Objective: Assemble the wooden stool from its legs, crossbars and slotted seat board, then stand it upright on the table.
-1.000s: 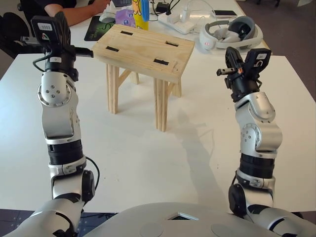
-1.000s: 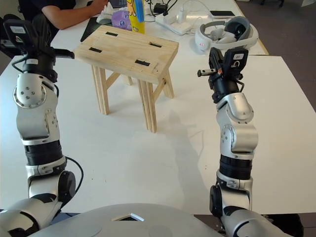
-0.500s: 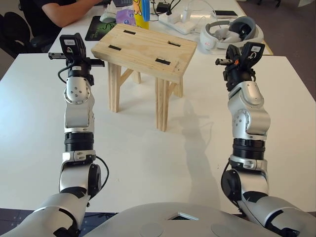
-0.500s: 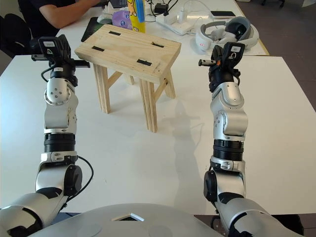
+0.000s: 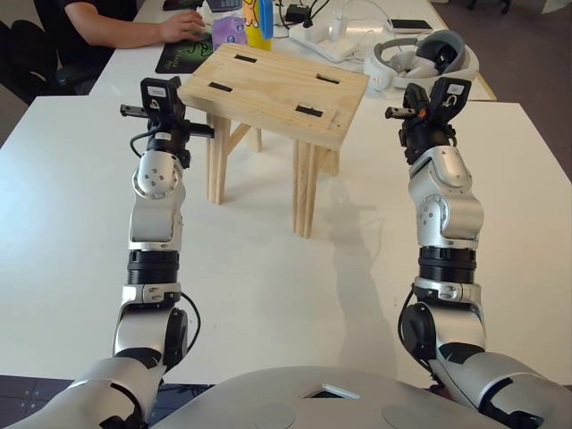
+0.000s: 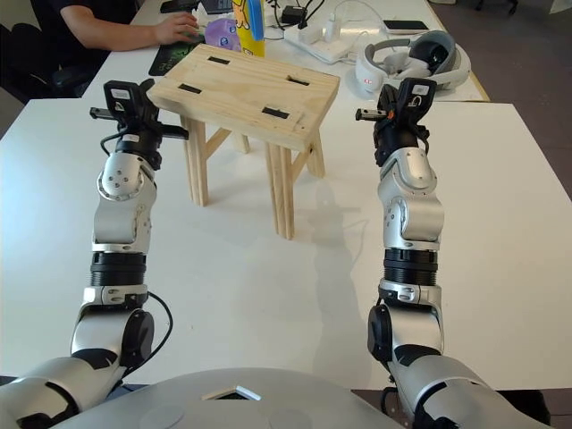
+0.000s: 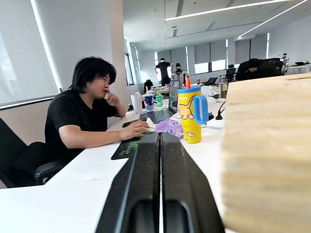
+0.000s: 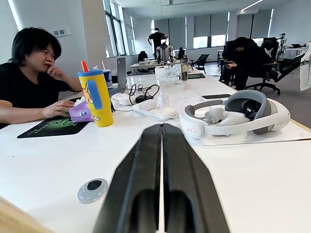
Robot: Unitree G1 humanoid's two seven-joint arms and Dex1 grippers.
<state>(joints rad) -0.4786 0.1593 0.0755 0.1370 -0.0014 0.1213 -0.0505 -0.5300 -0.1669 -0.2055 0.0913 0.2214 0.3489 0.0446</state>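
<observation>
The wooden stool (image 5: 277, 85) stands upright on the white table (image 5: 268, 286), its slotted seat board on top and its legs and crossbars under it. My left gripper (image 5: 163, 100) is held up just off the seat's left end, fingers shut with nothing between them; the seat's edge (image 7: 267, 155) looms beside it in the left wrist view. My right gripper (image 5: 429, 98) is raised to the right of the stool, a little apart from it, also shut and holding nothing (image 8: 162, 128). A corner of the seat (image 8: 12, 218) shows in the right wrist view.
Behind the stool lie a white headset (image 5: 429, 54), a power strip with cables (image 5: 326, 36), a yellow cup (image 5: 259, 13) and a small grey disc (image 8: 92, 190). A person's hand (image 5: 183, 27) rests on a mat at the back left. Bare tabletop stretches in front of the stool.
The left arm has come down. The left gripper has swung in from the far left to just beside the seat's left end. The right gripper has shifted only slightly. The stool has shifted a little to the right.
</observation>
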